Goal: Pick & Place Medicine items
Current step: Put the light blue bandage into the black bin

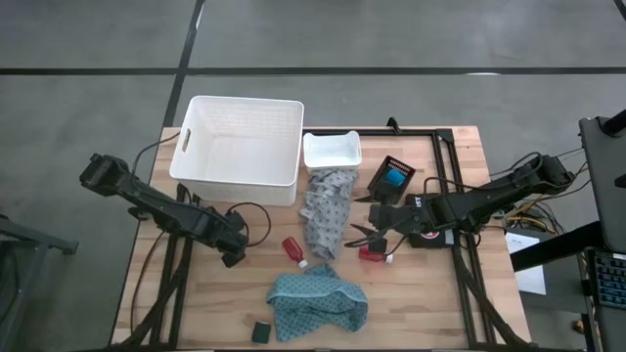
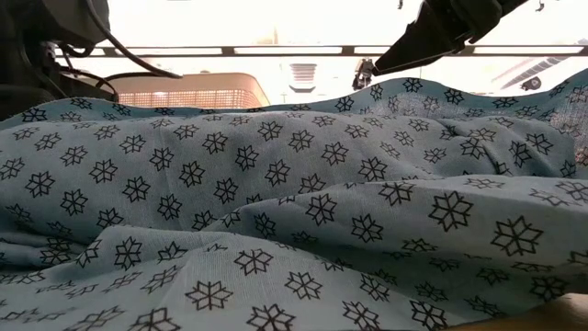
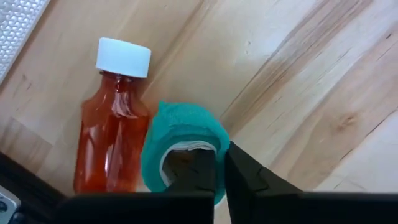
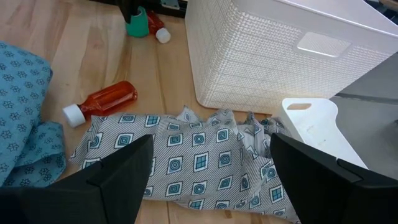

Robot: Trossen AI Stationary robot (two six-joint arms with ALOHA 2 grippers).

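1. While the white basket point(image 1: 238, 147) crowds the surface's point(image 1: 421, 303) back-left corner, the front stays roomy.
2. Right gripper point(image 1: 364, 235) gapes beside a red bottle point(image 1: 373, 254).
3. Left gripper point(image 3: 221, 171) pinches the green bandage roll, beside another bottle point(image 3: 112, 134).

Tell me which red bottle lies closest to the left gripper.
The red bottle next to the green bandage roll, which the left gripper pinches. The second red bottle lies farther off, at the edge of the grey cloth.
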